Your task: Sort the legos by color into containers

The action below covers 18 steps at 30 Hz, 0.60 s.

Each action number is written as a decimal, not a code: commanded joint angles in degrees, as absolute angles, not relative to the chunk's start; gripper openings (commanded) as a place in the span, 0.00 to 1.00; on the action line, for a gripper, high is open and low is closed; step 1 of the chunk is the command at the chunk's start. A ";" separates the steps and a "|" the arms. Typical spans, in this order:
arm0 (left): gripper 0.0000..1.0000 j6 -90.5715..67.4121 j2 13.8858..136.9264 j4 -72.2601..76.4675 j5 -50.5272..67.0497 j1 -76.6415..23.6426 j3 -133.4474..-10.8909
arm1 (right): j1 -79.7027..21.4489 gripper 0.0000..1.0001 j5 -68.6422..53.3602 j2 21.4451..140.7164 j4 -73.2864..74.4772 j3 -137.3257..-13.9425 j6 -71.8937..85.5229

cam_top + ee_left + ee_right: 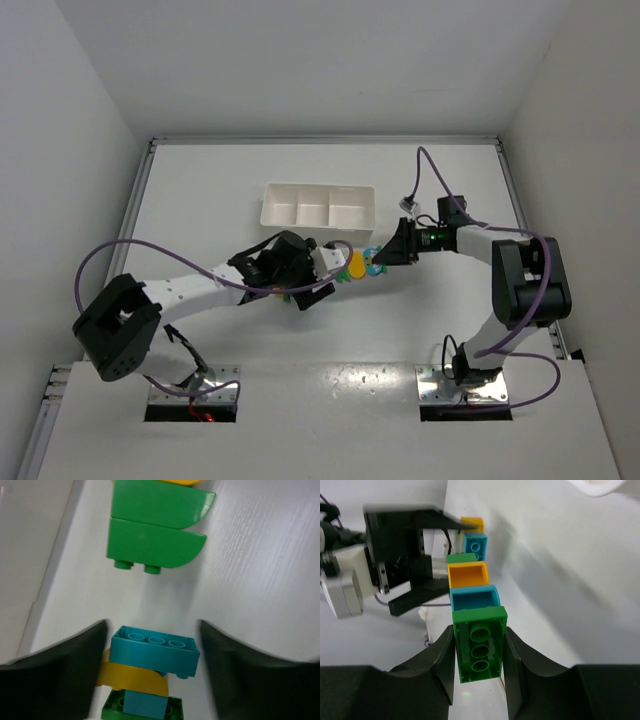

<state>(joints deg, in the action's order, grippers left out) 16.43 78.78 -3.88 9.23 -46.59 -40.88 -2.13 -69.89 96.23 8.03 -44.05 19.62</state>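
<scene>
White desk (200,190) boxed in by white walls (60,100), three-compartment tray (315,228) behind the arms. Right gripper (479,647) clamps a green lego (480,627); left gripper (152,642) straddles a cyan lego (152,654), its grip blurred and unclear.

Legos (360,265): small bricks in a line, near the containers but apart from them.
Green brick (479,650): hollow underside showing, pinched between fingers of right tool (479,644).
Touching it in turn: cyan brick (475,600), orange brick (466,575), then two green bricks; beyond them, studded cyan brick (476,545), yellow brick (471,525).
Two green curved bricks (155,530): joined, held up off table (260,580).
Containers (318,205): white tray, three compartments side by side.
</scene>
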 commanded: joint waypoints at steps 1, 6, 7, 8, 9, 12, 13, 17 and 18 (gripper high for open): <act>0.96 13.46 79.63 -4.04 14.14 -44.65 -45.70 | -2.72 0.00 -71.63 94.04 13.95 -47.54 10.65; 1.00 8.89 79.01 -5.62 23.35 -40.26 -52.63 | -2.72 0.00 -70.14 94.04 23.10 -49.66 -1.48; 1.00 7.83 79.01 -5.63 25.21 -39.47 -53.86 | -2.72 0.00 -70.14 94.04 25.64 -50.18 -3.06; 1.00 5.56 79.01 -5.63 27.23 -38.59 -55.27 | -2.72 0.00 -70.14 93.52 26.97 -50.19 -4.73; 1.00 4.49 79.01 -5.63 31.77 -36.76 -57.72 | -2.72 0.00 -69.61 93.52 28.90 -50.19 -7.70; 1.00 3.16 81.64 -7.11 44.41 -34.03 -62.64 | -2.72 0.00 -70.13 92.99 29.53 -50.71 -10.10; 0.98 2.64 84.43 -8.42 47.69 -33.40 -63.80 | -2.72 0.00 -70.14 92.47 29.53 -50.71 -10.11; 0.95 2.02 90.51 -12.56 59.04 -31.90 -68.46 | -3.34 0.00 -70.66 91.93 30.06 -52.81 -12.21; 0.95 1.24 92.88 -12.57 62.11 -31.21 -68.99 | -3.86 0.00 -70.66 91.93 30.06 -52.82 -12.74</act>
<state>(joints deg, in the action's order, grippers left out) 3.62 88.16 -8.58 47.55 -32.38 -67.44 -2.96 -67.92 94.35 29.71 -49.50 -7.46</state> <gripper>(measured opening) 0.952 0.364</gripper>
